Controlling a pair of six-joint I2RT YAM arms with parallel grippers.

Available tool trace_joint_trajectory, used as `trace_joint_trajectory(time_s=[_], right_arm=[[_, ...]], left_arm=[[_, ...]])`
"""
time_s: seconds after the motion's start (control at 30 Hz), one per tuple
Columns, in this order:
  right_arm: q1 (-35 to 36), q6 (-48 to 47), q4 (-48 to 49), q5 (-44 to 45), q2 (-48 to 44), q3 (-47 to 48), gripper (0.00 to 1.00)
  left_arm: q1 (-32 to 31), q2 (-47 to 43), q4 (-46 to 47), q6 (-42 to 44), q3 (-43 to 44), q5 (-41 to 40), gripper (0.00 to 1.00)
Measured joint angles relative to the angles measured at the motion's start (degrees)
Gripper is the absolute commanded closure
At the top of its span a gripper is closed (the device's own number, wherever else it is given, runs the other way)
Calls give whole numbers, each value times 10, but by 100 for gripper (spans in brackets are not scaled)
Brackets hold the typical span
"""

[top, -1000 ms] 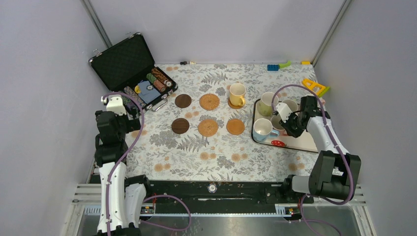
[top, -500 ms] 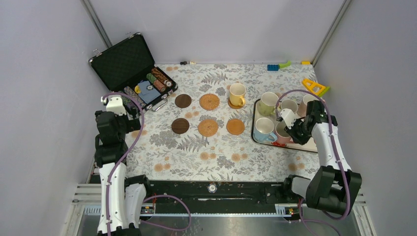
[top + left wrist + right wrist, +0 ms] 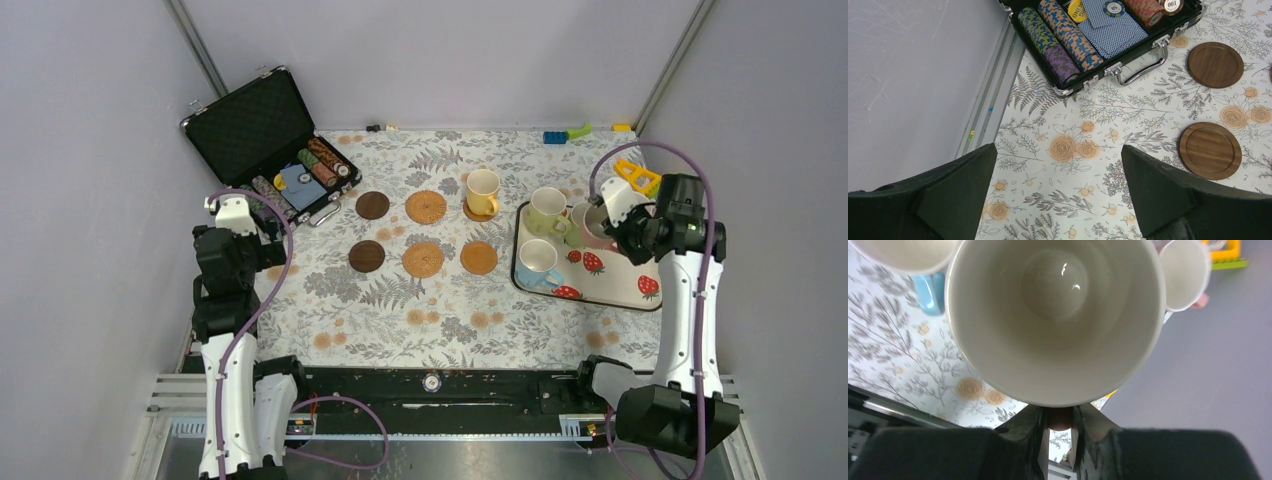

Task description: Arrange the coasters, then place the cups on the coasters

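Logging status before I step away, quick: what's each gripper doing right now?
Left gripper: open, holding nothing.
Right gripper: closed on a mug, gripped by its handle.

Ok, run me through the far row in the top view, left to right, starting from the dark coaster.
Dark brown coaster → woven coaster → yellow cup → pale green cup on the tray → held cup, clamped in the right gripper.

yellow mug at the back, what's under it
A tan-orange coaster: only its near edge peeks out from the yellow mug. The mug covers the rest of it.
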Motion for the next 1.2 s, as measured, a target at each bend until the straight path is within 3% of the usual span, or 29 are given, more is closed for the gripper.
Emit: trace_joint_trajectory(time_s=[0.23,0.43,0.6,0.8,1.2], right_arm=[[42,105,-20,-43,-5,126,100],[238,191,-16,-27,33,185,100],[346,262,4,-17,123,257,100],[426,311,39,18,251,363,100],[471,369,40,49,546,575,100]], left_arm=[[0,0,0,0,0,1,1],[0,0,0,0,0,1,1],[0,2,0,0,0,1,1],[1,9,0,0,0,-1,1],[3,22,0,0,0,-4,1]])
